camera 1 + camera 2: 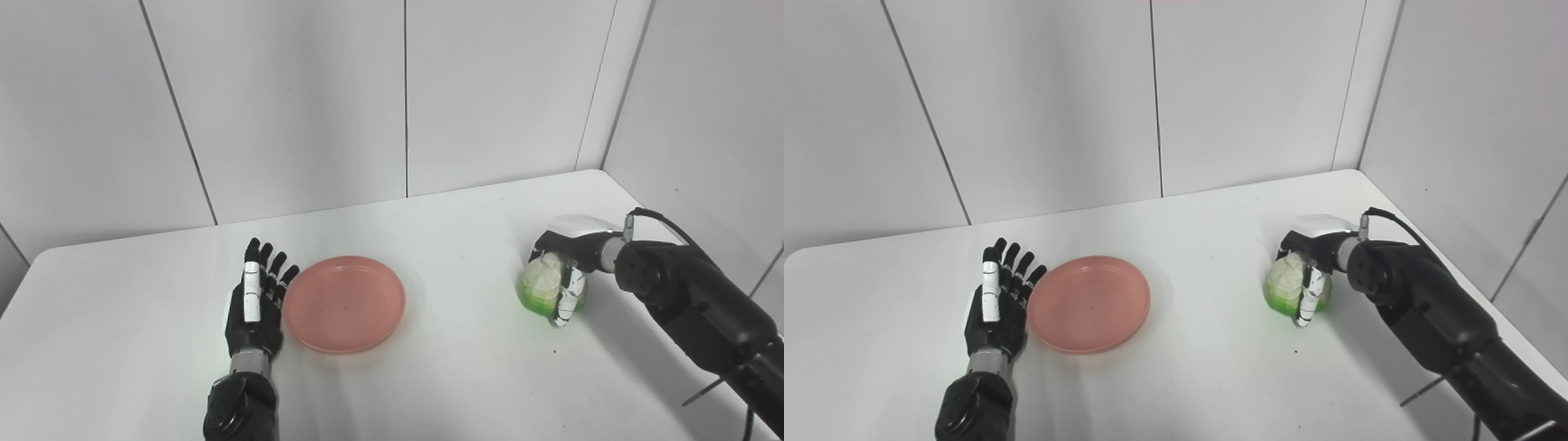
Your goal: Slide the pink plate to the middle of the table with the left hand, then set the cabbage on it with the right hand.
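Already my right hand [566,269] was wrapped around the cabbage [542,285] on the table's right side; I judged a firm lift best, toward the pink plate [344,304] beside my flat left hand [254,303], fingers spread.

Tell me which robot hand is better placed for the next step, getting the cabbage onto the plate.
The right robot hand: its fingers are already wrapped around the cabbage on the table's right side. The left robot hand lies open beside the pink plate, far from the cabbage.
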Tool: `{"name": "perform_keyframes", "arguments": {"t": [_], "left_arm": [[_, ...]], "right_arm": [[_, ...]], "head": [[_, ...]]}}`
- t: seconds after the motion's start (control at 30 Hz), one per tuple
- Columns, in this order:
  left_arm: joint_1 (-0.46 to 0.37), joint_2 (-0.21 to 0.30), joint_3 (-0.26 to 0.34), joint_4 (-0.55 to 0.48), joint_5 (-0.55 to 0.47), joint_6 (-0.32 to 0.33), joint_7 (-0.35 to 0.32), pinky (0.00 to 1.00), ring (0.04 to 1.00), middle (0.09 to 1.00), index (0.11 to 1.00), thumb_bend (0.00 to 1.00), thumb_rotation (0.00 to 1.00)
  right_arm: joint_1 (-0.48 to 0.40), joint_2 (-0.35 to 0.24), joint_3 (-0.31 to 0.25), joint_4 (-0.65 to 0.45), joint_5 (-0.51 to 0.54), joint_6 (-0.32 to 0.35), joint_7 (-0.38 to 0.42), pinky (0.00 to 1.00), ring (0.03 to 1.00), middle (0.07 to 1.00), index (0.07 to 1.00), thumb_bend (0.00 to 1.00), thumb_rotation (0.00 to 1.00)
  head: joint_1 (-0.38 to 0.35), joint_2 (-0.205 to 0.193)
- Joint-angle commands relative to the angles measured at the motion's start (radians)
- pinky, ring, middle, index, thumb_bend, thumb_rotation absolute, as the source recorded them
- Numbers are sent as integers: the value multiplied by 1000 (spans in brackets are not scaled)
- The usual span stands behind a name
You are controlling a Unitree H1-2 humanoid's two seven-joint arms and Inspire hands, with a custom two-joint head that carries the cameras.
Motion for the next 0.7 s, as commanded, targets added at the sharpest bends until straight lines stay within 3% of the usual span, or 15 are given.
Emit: {"name": "perform_keyframes", "arguments": {"t": [0.0, 0.23, 0.5, 0.67], "left_arm": [[56, 4, 11, 56, -5, 72, 32, 860, 946, 1000, 1000, 865, 748], [54, -1, 15, 67, -16, 70, 32, 864, 947, 1000, 1000, 897, 735], [39, -19, 21, 100, -19, 52, 36, 871, 943, 1000, 1000, 879, 725], [36, -39, 9, 110, 1, 26, 51, 851, 934, 993, 1000, 863, 747]], "right_arm": [[-28, -22, -12, -25, 23, -33, 4, 397, 486, 510, 469, 525, 0], [-84, -41, -28, -88, 78, -74, 21, 255, 342, 483, 484, 527, 0], [-240, -5, 18, -215, 51, -80, 101, 337, 423, 499, 487, 523, 0], [-297, 57, 70, -245, 38, -100, 116, 280, 396, 477, 523, 517, 0]], "head": [[1, 1], [11, 4], [53, 0], [115, -1]]}}
